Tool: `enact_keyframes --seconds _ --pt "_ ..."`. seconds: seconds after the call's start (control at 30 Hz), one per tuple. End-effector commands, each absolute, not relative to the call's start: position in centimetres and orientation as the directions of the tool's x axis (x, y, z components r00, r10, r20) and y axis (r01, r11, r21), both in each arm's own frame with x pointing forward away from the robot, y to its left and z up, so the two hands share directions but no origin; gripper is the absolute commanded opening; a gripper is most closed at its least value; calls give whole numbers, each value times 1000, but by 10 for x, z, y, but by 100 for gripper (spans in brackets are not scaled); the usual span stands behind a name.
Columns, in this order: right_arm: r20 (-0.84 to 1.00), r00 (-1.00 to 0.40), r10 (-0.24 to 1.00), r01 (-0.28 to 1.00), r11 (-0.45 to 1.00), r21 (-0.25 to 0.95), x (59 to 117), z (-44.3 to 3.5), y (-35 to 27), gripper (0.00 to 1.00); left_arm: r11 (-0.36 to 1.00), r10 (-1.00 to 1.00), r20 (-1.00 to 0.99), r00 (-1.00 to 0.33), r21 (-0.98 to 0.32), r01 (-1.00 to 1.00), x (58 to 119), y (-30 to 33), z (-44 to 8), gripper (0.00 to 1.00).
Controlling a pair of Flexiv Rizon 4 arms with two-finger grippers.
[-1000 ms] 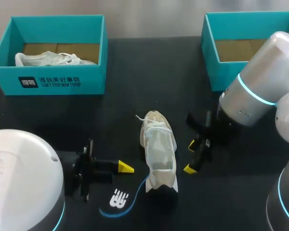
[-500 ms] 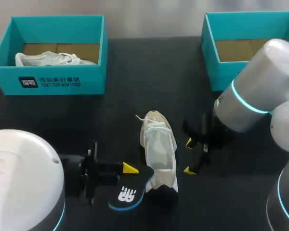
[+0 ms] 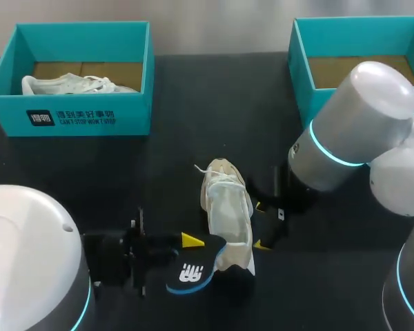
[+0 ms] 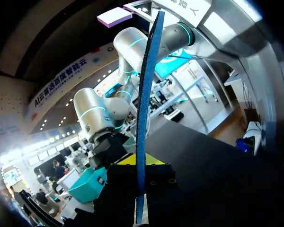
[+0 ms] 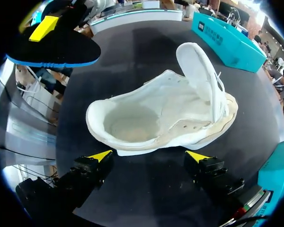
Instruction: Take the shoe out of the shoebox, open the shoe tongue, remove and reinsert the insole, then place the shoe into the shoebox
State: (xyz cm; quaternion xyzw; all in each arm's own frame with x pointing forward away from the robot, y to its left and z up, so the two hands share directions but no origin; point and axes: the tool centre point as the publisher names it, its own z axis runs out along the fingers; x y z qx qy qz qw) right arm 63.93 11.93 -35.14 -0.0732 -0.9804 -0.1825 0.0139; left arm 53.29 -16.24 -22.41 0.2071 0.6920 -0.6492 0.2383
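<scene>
One insole [image 3: 193,273], pinched in left gripper [image 3: 191,242], now at shoe [image 3: 228,221] heel; right gripper [image 3: 260,225], spread empty, closer. Two shoes [image 3: 69,84], two shoeboxes [image 3: 90,117] [image 3: 305,83].

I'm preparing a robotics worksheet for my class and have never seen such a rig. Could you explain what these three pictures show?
It is a robot with two arms at a dark table. One picture looks down from above and behind; the two round ones come from a camera on each wrist. On the table lie a white shoe, tongue open, a left shoebox holding a second shoe, and a right shoebox. The left pincer grips a black insole near the shoe's heel. The right pincer stands open on the shoe's other side.
</scene>
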Motion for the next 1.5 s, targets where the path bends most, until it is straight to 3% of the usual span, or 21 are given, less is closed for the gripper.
enact_keyframes --seconds 0.03,1.5 --pt "48 -990 134 143 928 343 640 -355 124 100 77 -27 -599 -800 -799 596 531 -163 -223 0" --pt "-32 -997 71 57 944 325 626 -359 123 100 39 1 -577 -817 -816 576 541 -188 -240 0"
